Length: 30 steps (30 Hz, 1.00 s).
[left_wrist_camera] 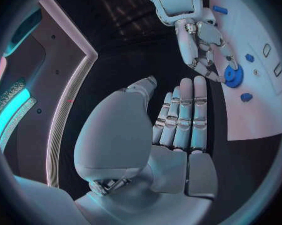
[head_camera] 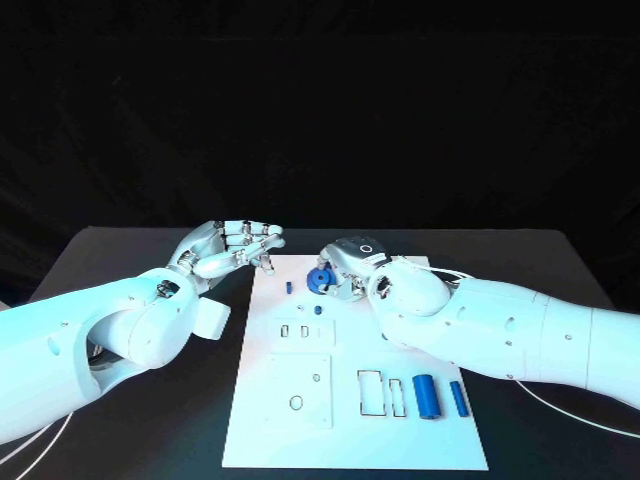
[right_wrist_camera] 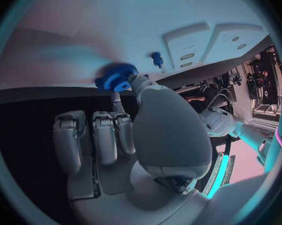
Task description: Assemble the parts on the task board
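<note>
The white task board (head_camera: 263,420) lies in the middle of the table. At its far end my right hand (head_camera: 352,266) pinches a blue gear (head_camera: 320,280) between its thumb and a finger, low over the board. The gear (right_wrist_camera: 116,78) shows at the fingertips in the right wrist view, and in the left wrist view the gear (left_wrist_camera: 233,76) is under the right hand (left_wrist_camera: 200,37). A small blue peg (head_camera: 289,287) stands just left of the gear. My left hand (head_camera: 234,246) hovers at the board's far left corner, fingers extended and holding nothing (left_wrist_camera: 178,122).
Two blue cylinders (head_camera: 425,396) (head_camera: 459,398) lie on the board's near right part beside two outlined slots (head_camera: 369,392). Raised white blocks with small holes (head_camera: 303,331) sit mid-board. Black table surrounds the board.
</note>
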{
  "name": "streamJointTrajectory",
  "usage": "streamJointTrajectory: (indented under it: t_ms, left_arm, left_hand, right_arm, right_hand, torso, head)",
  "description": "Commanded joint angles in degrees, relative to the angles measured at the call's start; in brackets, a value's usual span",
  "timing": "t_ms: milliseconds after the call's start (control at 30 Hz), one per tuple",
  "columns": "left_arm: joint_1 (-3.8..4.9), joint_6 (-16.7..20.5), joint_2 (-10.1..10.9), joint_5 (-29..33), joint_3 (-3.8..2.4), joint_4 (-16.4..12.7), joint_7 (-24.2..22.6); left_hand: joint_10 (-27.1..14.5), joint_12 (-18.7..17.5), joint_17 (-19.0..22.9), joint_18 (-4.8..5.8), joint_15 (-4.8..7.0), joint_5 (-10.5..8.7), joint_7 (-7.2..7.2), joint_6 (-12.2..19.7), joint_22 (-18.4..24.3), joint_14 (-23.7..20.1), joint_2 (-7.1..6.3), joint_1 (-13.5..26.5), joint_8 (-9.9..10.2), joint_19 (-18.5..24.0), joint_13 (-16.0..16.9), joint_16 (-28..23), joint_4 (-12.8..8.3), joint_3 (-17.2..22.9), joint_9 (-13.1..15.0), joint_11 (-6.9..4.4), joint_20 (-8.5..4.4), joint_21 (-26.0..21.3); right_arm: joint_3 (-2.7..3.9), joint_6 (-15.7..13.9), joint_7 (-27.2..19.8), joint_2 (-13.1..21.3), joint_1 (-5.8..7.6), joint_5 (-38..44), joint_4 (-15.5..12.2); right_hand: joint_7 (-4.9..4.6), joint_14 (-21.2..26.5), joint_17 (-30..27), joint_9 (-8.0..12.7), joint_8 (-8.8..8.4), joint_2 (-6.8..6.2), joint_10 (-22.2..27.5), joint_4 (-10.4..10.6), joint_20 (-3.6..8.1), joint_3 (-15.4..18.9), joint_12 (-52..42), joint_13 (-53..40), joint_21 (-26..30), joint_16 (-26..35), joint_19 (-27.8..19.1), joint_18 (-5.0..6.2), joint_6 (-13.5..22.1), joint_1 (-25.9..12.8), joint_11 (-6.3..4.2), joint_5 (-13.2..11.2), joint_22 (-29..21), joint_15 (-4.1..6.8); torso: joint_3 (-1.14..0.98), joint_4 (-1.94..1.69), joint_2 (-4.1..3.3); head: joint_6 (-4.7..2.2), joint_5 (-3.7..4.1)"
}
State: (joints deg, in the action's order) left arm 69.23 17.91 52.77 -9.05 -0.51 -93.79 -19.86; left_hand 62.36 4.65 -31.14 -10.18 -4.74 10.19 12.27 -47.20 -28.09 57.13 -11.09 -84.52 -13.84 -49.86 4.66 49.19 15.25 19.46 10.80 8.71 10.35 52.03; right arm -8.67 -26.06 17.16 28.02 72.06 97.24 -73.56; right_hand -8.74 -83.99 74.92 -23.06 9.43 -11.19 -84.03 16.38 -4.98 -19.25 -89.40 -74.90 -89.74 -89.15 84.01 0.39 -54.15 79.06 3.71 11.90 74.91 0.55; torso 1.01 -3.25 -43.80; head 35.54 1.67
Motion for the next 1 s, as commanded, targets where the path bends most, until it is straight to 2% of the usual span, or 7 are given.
streamJointTrajectory:
  t_ms: [33,167,233,433,700,1000]
  left_arm:
    - [0.11,-1.00,-0.15,-0.13,-0.04,-0.02,-0.26]
    - [0.11,-0.95,-0.12,-0.13,-0.04,0.00,-0.24]
    - [0.11,-0.91,-0.11,-0.15,-0.04,0.03,-0.19]
    - [0.10,-0.85,-0.17,-0.21,-0.04,0.17,-0.06]
    - [0.10,-0.81,-0.17,-0.23,-0.04,0.26,0.00]
    - [0.09,-0.89,-0.12,-0.27,-0.04,0.30,-0.11]
  left_hand:
    - [-0.28,-0.18,0.10,-0.27,-0.09,-0.13,0.59,0.35,-0.06,-0.35,0.05,-0.55,0.26,0.40,0.08,0.23,-0.16,0.34,0.08,0.21,0.03,0.11]
    - [-0.29,-0.19,0.13,-0.26,-0.11,-0.14,0.61,0.38,-0.13,-0.38,0.03,-0.52,0.27,0.50,0.08,0.24,-0.14,0.37,0.09,0.23,0.05,0.23]
    - [-0.29,-0.19,0.13,-0.26,-0.11,-0.14,0.61,0.38,-0.13,-0.38,0.03,-0.52,0.27,0.50,0.08,0.24,-0.14,0.37,0.09,0.23,0.05,0.23]
    - [-0.31,-0.20,0.14,-0.26,-0.12,-0.14,0.62,0.40,-0.16,-0.39,0.02,-0.47,0.28,0.53,0.07,0.25,-0.11,0.37,0.09,0.25,0.06,0.27]
    - [-0.32,-0.20,0.15,-0.26,-0.13,-0.14,0.62,0.41,-0.17,-0.39,0.03,-0.44,0.29,0.55,0.07,0.25,-0.09,0.38,0.09,0.25,0.06,0.29]
    - [-0.34,-0.21,0.16,-0.26,-0.14,-0.13,0.63,0.42,-0.21,-0.41,0.05,-0.40,0.30,0.59,0.07,0.26,-0.06,0.40,0.09,0.26,0.07,0.35]
  right_arm:
    - [-0.07,1.48,-0.96,-0.13,-0.13,-0.85,0.12]
    - [-0.07,2.17,-1.49,0.02,-0.13,-1.56,0.06]
    - [-0.07,2.38,-1.65,0.10,-0.13,-1.78,0.01]
    - [-0.10,3.09,-2.03,0.32,-0.13,-2.28,-0.13]
    - [-0.13,4.81,-1.76,0.63,-0.13,-3.06,-0.08]
    - [-0.15,4.78,-0.79,1.82,-0.17,-2.56,-1.07]
  right_hand:
    - [-0.32,-5.48,12.66,0.75,-0.97,-0.28,-4.65,0.24,-0.84,1.70,0.53,-13.61,-0.26,-0.28,5.99,-0.39,1.25,-3.88,0.62,-0.47,15.09,-0.60]
    - [-0.35,-5.54,12.95,0.94,-1.39,0.69,-4.54,0.39,-1.09,4.74,0.63,-13.52,-0.26,-0.35,5.99,-0.39,1.41,-9.71,0.71,0.05,15.09,-0.74]
    - [-0.34,-5.57,13.10,0.99,-1.48,1.63,-4.52,0.36,-1.11,5.18,0.65,-13.52,-0.26,-0.39,5.99,-0.39,1.31,-11.36,0.70,2.45,15.09,-0.74]
    - [-0.23,-5.65,13.45,0.95,-1.34,2.34,-4.79,0.26,-1.08,4.77,0.42,-13.82,-0.26,-0.47,5.99,-0.39,0.86,-11.70,0.61,3.96,15.09,-0.69]
    - [-0.18,-5.73,13.81,0.93,-1.27,2.61,-4.94,0.32,-1.06,4.57,0.30,-13.98,-0.26,-0.56,5.99,-0.39,0.69,-11.85,0.58,4.20,15.09,-0.66]
    - [-0.16,-5.75,13.91,0.93,-1.24,2.81,-5.00,0.34,-1.03,4.45,0.25,-14.05,-0.26,-0.58,5.99,-0.39,0.59,-12.19,0.54,4.46,15.09,-0.64]
  torso:
    - [0.00,-0.07,0.02]
    - [0.00,0.00,0.05]
    - [-0.03,0.01,0.03]
    - [-0.05,0.00,0.05]
    - [-0.06,-0.02,0.01]
    - [-0.05,-0.02,0.00]
  head:
    - [0.00,0.05]
    - [0.00,-0.02]
    - [0.00,-0.05]
    - [0.05,-0.06]
    - [0.04,-0.05]
    - [0.07,-0.03]
